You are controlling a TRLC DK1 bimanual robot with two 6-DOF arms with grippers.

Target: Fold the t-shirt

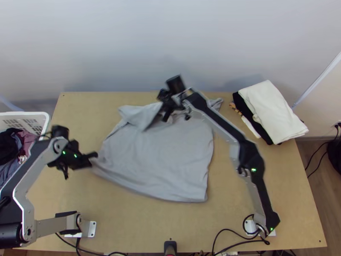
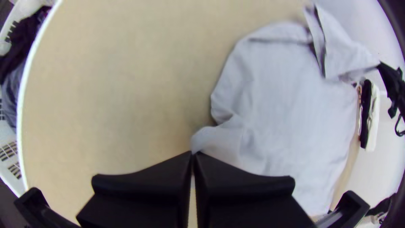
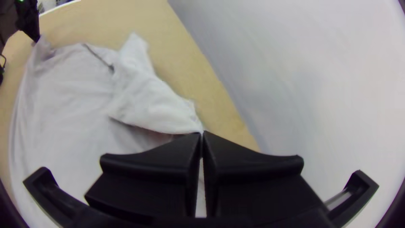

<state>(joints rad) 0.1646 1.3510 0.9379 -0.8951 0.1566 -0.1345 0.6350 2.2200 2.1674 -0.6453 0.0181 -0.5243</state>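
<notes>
The grey t-shirt (image 1: 166, 158) lies on the light wooden bench (image 1: 128, 226), mostly spread across its middle, with its far edge drawn up into folds near the wall (image 1: 170, 47). The left tool (image 1: 91, 156) is over the bench's left part, at the t-shirt's left corner. In the left wrist view its two flat black fingers meet at the tips — no gap between them there — and pinch that corner, from which the cloth runs off in soft creases. The right tool (image 1: 164, 116) is at the far side of the bench, over the t-shirt's far edge. Its fingers, too, are closed together at the tips in the right wrist view (image 3: 201, 133), gripping a bit of cloth; from there a flap (image 3: 156, 105) stretches toward the left, lying partly over the spread body of the t-shirt. On the bench's far right is a pile: a folded white cloth (image 1: 273, 111) on top, with a black cloth (image 1: 244, 106) partly under it and some lighter fabric (image 1: 250, 127) poking out along one side. At the left edge stands a white laundry basket (image 1: 25, 114) holding dark, bluish and plum-coloured clothes (image 1: 9, 145).
</notes>
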